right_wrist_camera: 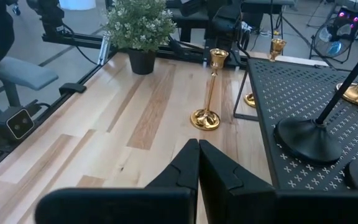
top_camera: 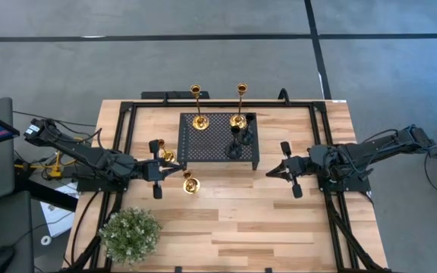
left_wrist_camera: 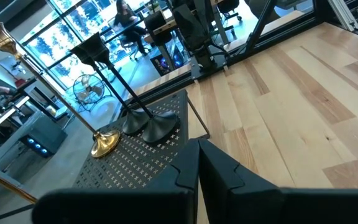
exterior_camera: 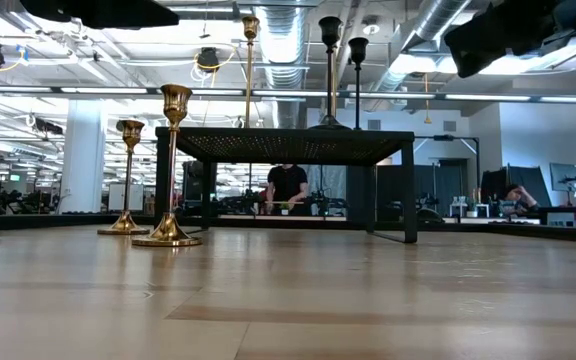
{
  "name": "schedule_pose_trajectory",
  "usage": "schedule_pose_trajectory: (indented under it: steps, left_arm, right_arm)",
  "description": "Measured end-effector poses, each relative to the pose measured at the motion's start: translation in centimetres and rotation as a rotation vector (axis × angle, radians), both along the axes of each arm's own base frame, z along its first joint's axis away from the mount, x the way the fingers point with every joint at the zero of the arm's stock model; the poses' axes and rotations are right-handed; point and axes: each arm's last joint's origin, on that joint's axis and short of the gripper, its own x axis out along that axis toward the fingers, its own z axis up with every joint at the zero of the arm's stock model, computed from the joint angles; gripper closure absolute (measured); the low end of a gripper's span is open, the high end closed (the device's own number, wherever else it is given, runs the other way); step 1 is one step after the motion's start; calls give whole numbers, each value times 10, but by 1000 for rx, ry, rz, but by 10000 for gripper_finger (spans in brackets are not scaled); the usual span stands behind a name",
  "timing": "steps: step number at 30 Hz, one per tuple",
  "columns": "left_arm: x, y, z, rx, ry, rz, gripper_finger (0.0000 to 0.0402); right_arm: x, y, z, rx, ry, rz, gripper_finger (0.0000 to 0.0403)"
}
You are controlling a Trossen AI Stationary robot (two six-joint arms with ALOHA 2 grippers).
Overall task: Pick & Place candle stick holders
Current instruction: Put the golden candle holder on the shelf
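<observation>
Wooden table (top_camera: 226, 220) seen from above, near edge to far edge. At the near left corner stands a green potted plant (top_camera: 130, 233). Toward the middle, the left gripper (top_camera: 158, 171) hangs near the left edge and the right gripper (top_camera: 288, 171) toward the right edge; both have their fingers pressed together and carry nothing. Just beside the left gripper, two short gold candle stick holders stand on the bare wood: one (top_camera: 190, 183) off the near left corner of the black perforated stand (top_camera: 211, 140), the other (top_camera: 162, 151) beside the stand's left side. On the stand's top are two tall gold holders, one at its far left (top_camera: 199, 120) and one at its far right (top_camera: 238, 120), with two black holders (top_camera: 238, 140) close together along its right side. Four of the six therefore appear placed, and the step in hand is judged to be picking one of the two on the wood, most likely with the left arm, which is nearer. To do it well, the fingers should part first, close on the slim stem above the round base, lift straight up to keep the holder upright, and set down in the open near-left part of the stand, clear of the holders already there. No brand, label or writing can be read.
</observation>
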Motion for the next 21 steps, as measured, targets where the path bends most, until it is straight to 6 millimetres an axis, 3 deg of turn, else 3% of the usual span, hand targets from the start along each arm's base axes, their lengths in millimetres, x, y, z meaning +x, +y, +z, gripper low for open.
schedule_pose_trajectory:
  steps: [9,17,21]
  left_arm:
    - [0,0,0,0,0,0,392]
    - [0,0,0,0,0,0,392]
    - [0,0,0,0,0,0,392]
  right_arm:
    - [0,0,-3,-1,-2,0,403]
    - [-3,-2,-33,16,-37,-12,403]
    - [-6,-5,-28,28,-74,-12,403]
